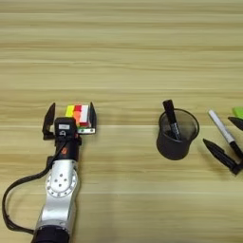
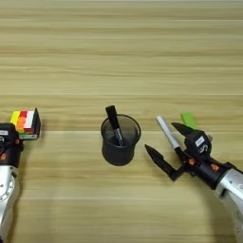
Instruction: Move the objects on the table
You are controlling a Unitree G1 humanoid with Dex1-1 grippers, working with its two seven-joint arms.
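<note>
I see my left gripper spread around the cube; right gripper spread around a white-tipped pen, seemingly untouched. Marker stands in cup.

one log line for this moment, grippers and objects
left gripper: open around puzzle cube | right gripper: open around white pen | black marker: in pen cup

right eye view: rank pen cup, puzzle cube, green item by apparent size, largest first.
1. Pen cup, clearly largest, with a black marker standing in it.
2. Puzzle cube, but it sits at the left picture edge beside the left gripper, so it is partly hidden.
3. Green item, smallest, partly behind the right gripper.
</note>
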